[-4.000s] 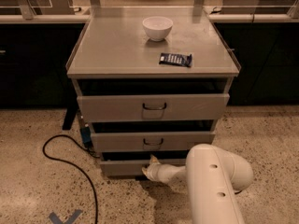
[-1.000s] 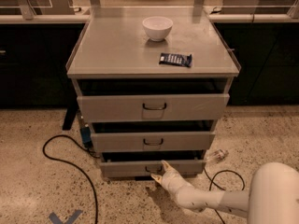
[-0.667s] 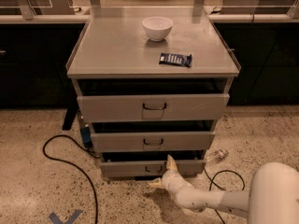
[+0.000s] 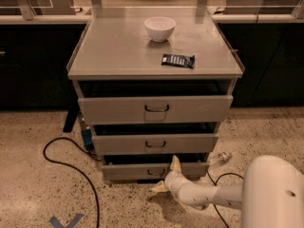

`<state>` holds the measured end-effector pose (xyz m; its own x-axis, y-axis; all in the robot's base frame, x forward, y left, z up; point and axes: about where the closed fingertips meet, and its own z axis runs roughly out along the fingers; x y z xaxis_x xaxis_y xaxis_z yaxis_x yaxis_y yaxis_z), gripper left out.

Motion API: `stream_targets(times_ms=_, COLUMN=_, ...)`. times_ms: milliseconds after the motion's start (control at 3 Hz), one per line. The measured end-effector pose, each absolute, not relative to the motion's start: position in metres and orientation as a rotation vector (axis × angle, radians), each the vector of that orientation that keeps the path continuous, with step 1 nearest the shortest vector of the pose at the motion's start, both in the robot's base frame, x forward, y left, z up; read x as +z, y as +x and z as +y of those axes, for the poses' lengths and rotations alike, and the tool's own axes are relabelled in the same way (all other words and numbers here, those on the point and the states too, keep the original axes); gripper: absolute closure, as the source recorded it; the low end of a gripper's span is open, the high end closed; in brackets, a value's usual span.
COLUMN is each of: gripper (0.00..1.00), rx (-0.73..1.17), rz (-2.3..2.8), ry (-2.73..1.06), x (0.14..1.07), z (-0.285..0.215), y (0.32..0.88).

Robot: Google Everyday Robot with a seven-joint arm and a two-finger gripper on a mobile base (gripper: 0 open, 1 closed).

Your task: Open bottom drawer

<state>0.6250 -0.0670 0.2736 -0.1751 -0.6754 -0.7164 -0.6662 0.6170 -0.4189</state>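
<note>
The grey metal cabinet (image 4: pixel 154 56) has three drawers. The bottom drawer (image 4: pixel 128 171) has the shortest front and a small dark wire handle (image 4: pixel 155 173). It stands a little way out, with a dark gap above its front. My gripper (image 4: pixel 166 176) is low in front of it, just right of the handle. It is open: one fingertip (image 4: pixel 175 164) points up against the drawer front, the other (image 4: pixel 158 188) points left near the floor. It holds nothing. The white arm (image 4: pixel 270 194) comes in from the lower right.
A white bowl (image 4: pixel 159 28) and a dark snack packet (image 4: pixel 177 60) lie on the cabinet top. The middle drawer (image 4: pixel 154 144) and the top drawer (image 4: pixel 154 109) also stand slightly out. A black cable (image 4: pixel 71 167) loops on the speckled floor at left. A plug and cord (image 4: pixel 218 159) lie at right.
The arm has swung further towards the lower right. The gripper has drawn back a little from the handle and its fingers have spread apart. The drawer front has not visibly moved.
</note>
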Motion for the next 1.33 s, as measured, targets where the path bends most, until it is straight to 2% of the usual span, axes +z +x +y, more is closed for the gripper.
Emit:
stream_targets(times_ms=667, gripper=0.00, rx=-0.052, rz=2.046, ry=-1.285, x=0.238, z=-0.073, y=0.640)
stream_targets(times_ms=1333, gripper=0.00, rx=-0.031, rz=2.042, ry=-1.245, x=0.219, z=-0.071, y=0.654)
